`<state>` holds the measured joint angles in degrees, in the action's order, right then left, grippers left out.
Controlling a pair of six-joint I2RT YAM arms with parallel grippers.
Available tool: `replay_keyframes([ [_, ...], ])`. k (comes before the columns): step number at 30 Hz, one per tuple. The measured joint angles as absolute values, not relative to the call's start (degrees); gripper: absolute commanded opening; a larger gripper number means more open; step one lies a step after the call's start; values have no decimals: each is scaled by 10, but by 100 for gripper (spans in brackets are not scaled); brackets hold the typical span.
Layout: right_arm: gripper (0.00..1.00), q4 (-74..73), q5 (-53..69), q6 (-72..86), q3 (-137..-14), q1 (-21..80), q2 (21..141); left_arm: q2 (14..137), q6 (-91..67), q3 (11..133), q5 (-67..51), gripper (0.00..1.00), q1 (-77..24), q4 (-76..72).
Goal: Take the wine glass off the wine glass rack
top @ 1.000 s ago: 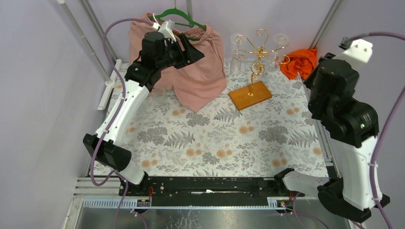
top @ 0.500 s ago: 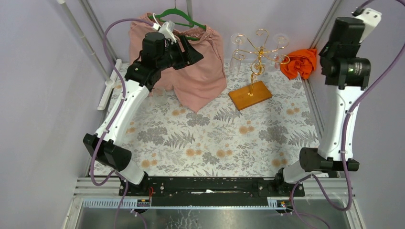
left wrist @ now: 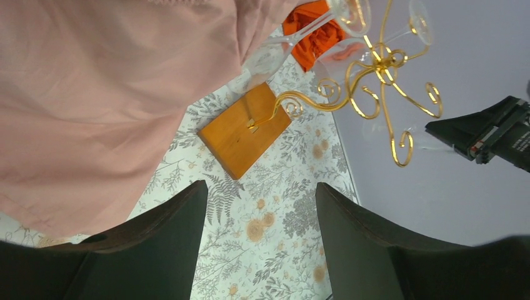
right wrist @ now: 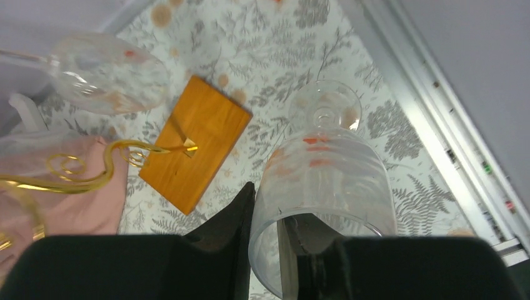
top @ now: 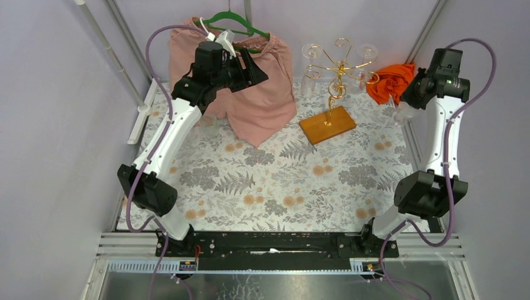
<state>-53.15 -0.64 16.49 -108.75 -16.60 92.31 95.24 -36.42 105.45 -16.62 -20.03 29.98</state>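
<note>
The wine glass rack (top: 340, 65) is gold curled wire on an orange-brown wooden base (top: 327, 124), at the back of the table. Clear glasses (top: 308, 81) hang upside down from its arms. My right gripper (top: 411, 103), right of the rack, is shut on the rim of a clear wine glass (top: 402, 114). In the right wrist view one finger (right wrist: 240, 215) is outside that glass (right wrist: 328, 165) and one is inside. My left gripper (top: 255, 67) is open and empty, up by the pink garment, left of the rack. The left wrist view shows the rack (left wrist: 375, 69) and its base (left wrist: 244, 128).
Pink shorts (top: 250, 94) hang from a green hanger (top: 234, 24) at the back left. An orange cloth (top: 390, 81) lies at the back right behind my right gripper. A metal rail (top: 409, 137) runs along the table's right edge.
My right arm has swung from high near the camera down to the right side of the rack. My left arm has shifted slightly.
</note>
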Motion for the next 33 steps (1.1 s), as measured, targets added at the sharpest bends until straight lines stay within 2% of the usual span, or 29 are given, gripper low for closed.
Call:
replay_keyframes([
  [5, 0, -510, 42, 174, -1030, -190, 958, 973, -362, 1060, -175, 72, -189, 309],
  [16, 0, -437, 34, 186, -917, -195, 973, 970, -363, 1019, -183, 72, -178, 294],
  [33, 0, -412, 10, 180, -927, -195, 1042, 970, -366, 1013, -190, 72, -178, 277],
])
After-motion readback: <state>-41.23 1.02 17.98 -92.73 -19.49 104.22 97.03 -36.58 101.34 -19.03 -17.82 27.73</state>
